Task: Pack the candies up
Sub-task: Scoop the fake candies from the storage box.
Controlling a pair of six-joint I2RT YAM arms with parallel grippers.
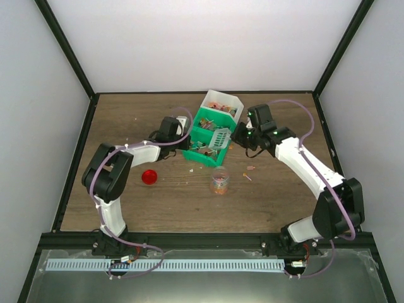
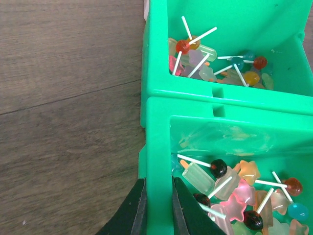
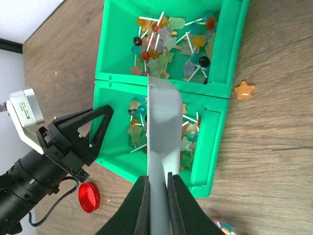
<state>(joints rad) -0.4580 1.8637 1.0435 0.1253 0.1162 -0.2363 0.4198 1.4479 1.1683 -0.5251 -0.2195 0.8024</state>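
Note:
The candies [image 2: 230, 188] are small lollipops, stars and ice-pop shapes lying in two green bins [image 1: 203, 132] set end to end. More candies [image 3: 166, 46] fill the far bin. My left gripper [image 2: 159, 181] is shut on the left wall of the near green bin [image 2: 157, 147], and shows at the bins' left side [image 1: 179, 135] from above. Over the near bin, my right gripper [image 3: 158, 177] is shut on the handle of a pale slotted scoop [image 3: 164, 122]. From above the scoop [image 1: 218, 139] hangs just left of the right gripper [image 1: 237, 137].
A small clear jar [image 1: 219, 181] holding some candies stands in front of the bins. Its red lid [image 1: 149, 177] lies to the left. A white bin [image 1: 222, 104] sits behind the green ones. Loose candies [image 1: 251, 168] lie on the wood, one an orange star [image 3: 244, 90].

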